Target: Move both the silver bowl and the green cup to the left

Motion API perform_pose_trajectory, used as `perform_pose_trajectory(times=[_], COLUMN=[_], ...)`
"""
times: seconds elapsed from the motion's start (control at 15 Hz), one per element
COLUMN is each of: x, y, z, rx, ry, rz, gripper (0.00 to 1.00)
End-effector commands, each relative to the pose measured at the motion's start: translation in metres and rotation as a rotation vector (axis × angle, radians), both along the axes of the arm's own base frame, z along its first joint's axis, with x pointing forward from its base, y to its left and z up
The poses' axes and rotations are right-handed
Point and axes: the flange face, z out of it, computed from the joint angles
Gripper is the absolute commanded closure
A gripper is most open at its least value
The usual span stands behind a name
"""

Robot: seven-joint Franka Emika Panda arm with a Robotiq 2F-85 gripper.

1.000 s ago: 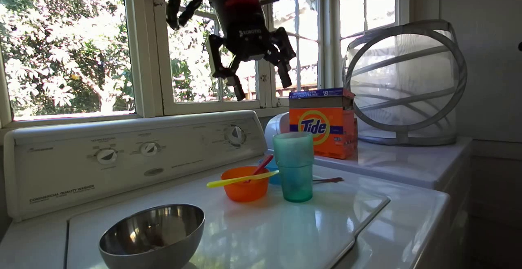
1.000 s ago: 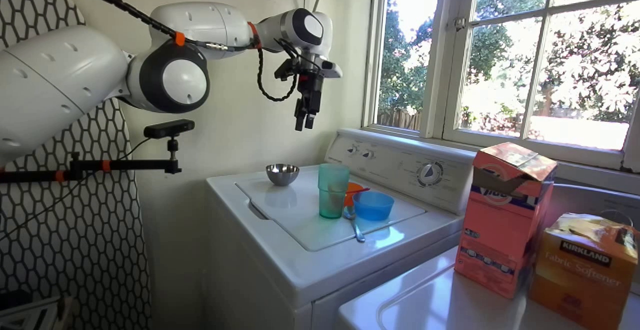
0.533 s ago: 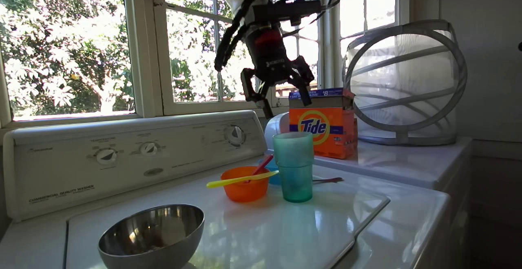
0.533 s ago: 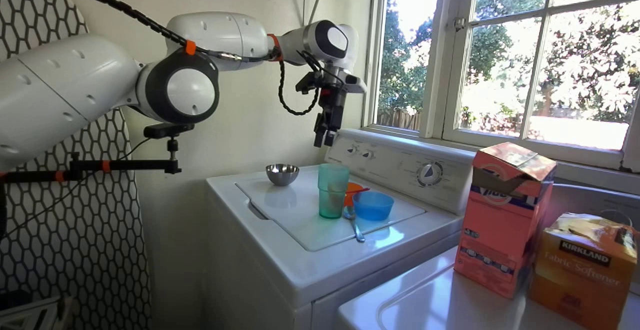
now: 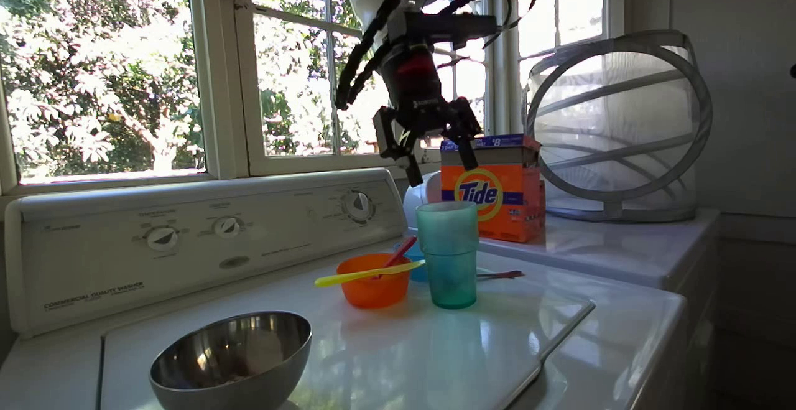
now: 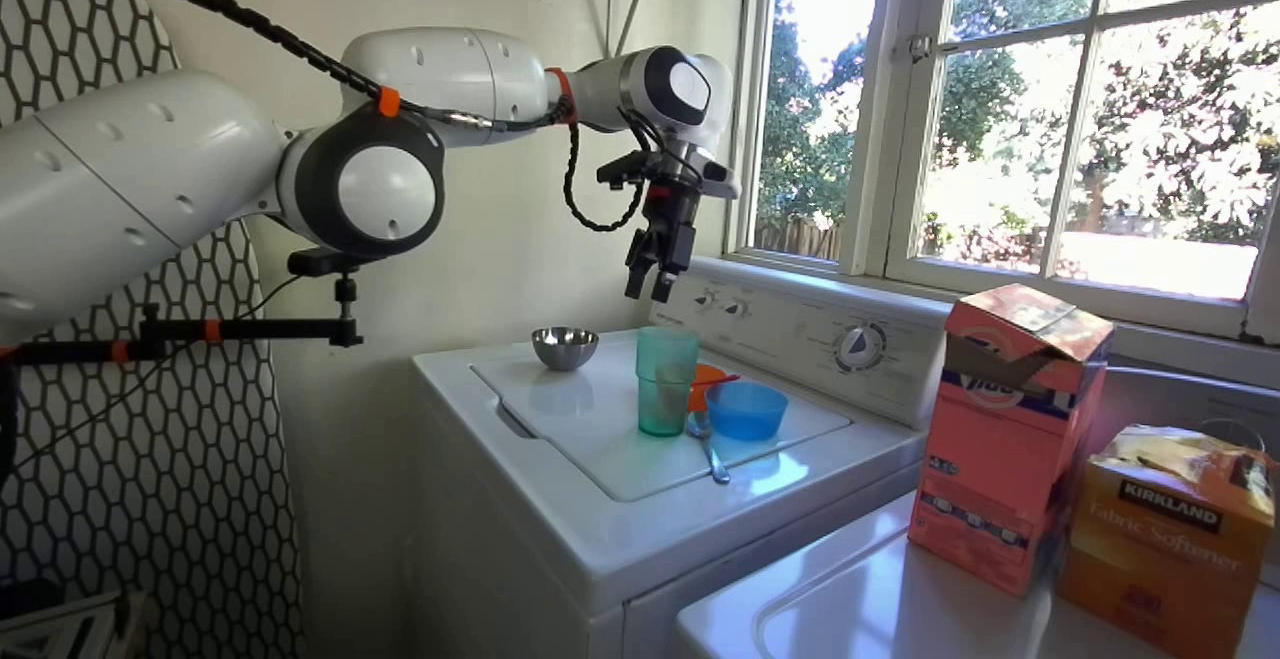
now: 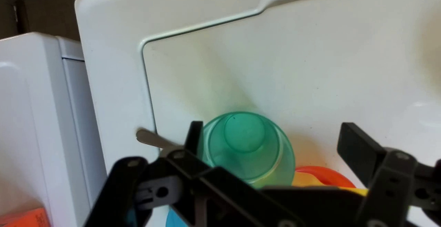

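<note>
- Gripper: upper centre in an exterior view, jaws wide apart, holding nothing.
- Cup: upright, just right of centre there, below the gripper.
- Silver bowl: lower left of the same frame.

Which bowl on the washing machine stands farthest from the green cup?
The silver bowl: it stands apart, while the orange bowl and the blue bowl stand close to the green cup.
</note>
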Motion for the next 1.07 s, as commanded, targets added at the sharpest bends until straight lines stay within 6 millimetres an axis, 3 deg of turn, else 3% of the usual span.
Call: perform_pose_trajectory(times=[0.0, 0.07, 0.4, 0.6, 1.0], x=[-0.002, -0.001, 0.000, -0.007, 0.002], y=[0.010, 0.004, 0.008, 0.007, 0.010], z=[-0.009, -0.001, -0.006, 0.000, -0.018], rx=[0.049, 0.018, 0.026, -0.019, 0.024], ry=[0.037, 0.008, 0.017, 0.036, 0.039], rz=[0.070, 0.037, 0.059, 0.066, 0.173], gripper=[0.00, 0.00, 0.00, 0.00, 0.00])
